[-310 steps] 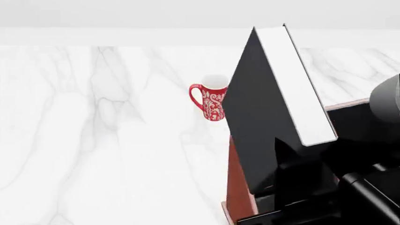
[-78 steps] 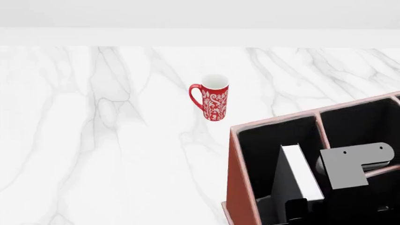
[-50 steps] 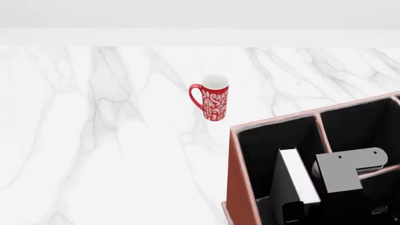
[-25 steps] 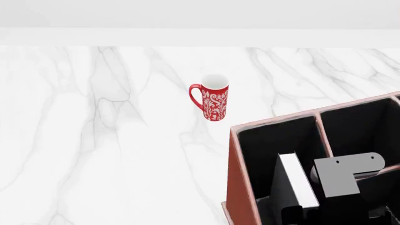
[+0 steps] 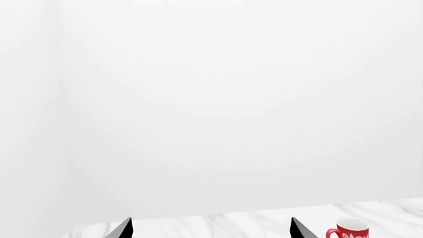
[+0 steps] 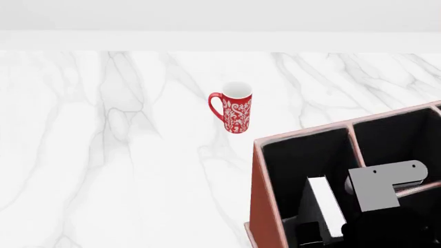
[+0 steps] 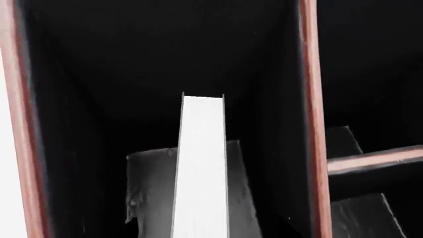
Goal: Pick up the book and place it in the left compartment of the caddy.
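Observation:
The reddish-brown caddy stands at the lower right of the head view. The black book, white page edges up, stands upright inside the left compartment. In the right wrist view the book sits between the caddy wall and a divider. My right gripper reaches into the compartment, its dark fingers open, clear of the book on both sides. My left gripper is open and empty, high above the table, out of the head view.
A red patterned mug stands on the white marble table, behind and left of the caddy; it also shows in the left wrist view. A grey plate of my right arm hangs over the caddy's smaller sections.
The book, held high and tilted above the caddy 6 s ago, has gone down into the left compartment and sunk a little lower over the last second. The mug has not moved.

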{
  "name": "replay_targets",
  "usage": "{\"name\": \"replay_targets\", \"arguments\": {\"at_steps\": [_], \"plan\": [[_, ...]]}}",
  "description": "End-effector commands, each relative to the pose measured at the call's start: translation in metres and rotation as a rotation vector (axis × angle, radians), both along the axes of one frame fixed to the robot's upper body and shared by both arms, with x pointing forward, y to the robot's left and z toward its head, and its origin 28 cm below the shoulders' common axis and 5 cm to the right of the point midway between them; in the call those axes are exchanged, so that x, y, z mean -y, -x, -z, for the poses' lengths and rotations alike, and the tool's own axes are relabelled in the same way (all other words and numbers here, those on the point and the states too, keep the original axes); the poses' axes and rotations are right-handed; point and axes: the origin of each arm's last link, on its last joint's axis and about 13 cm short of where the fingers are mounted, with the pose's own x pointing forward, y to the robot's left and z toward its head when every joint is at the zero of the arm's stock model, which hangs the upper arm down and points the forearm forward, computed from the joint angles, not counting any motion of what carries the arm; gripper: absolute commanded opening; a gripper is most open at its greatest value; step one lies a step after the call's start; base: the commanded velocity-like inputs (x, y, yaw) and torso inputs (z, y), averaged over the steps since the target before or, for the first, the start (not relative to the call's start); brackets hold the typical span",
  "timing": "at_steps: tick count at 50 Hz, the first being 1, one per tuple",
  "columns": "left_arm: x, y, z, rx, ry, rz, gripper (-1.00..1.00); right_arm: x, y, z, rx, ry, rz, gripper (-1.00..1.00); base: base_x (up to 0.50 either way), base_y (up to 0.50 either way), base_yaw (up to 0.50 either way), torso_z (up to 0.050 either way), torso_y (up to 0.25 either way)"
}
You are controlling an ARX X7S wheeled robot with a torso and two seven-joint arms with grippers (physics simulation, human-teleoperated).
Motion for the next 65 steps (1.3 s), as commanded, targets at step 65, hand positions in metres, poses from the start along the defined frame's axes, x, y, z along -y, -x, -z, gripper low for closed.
{"name": "replay_targets", "arguments": {"at_steps": [65], "plan": [[-0.001,0.004,-0.004,0.016,0.014,-0.004,1.00,-0.029,0.065,-0.090,0.557,-0.015,0.026,1.00,0.00,0.00,0.00,0.000,0.000]]}}
